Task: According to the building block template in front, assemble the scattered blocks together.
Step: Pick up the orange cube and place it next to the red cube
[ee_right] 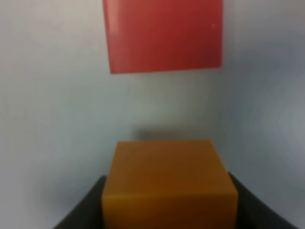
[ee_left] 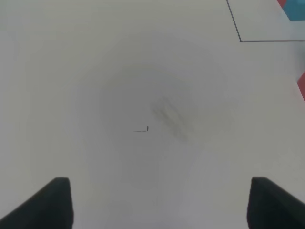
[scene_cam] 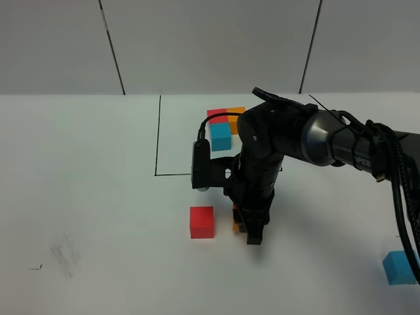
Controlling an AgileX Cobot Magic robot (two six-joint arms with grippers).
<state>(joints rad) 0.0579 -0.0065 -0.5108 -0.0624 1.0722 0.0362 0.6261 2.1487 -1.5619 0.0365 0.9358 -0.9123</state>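
Pinching the matte orange cube [ee_right: 169, 183] in my right gripper [scene_cam: 252, 233] — so it can sit flush beside the matte red cube [ee_right: 164, 36].

You found the black-framed building block template [scene_cam: 222, 128] at the far side: red and orange cubes side by side, with a blue cube in front of the red. Of the scattered blocks, the red block [scene_cam: 202, 222] lay flat outside the frame on the near side. The orange block [ee_right: 169, 183] sat near it but not touching, clamped in the right tool [scene_cam: 252, 237]. The light blue block [scene_cam: 400, 267] lay well apart at the right.
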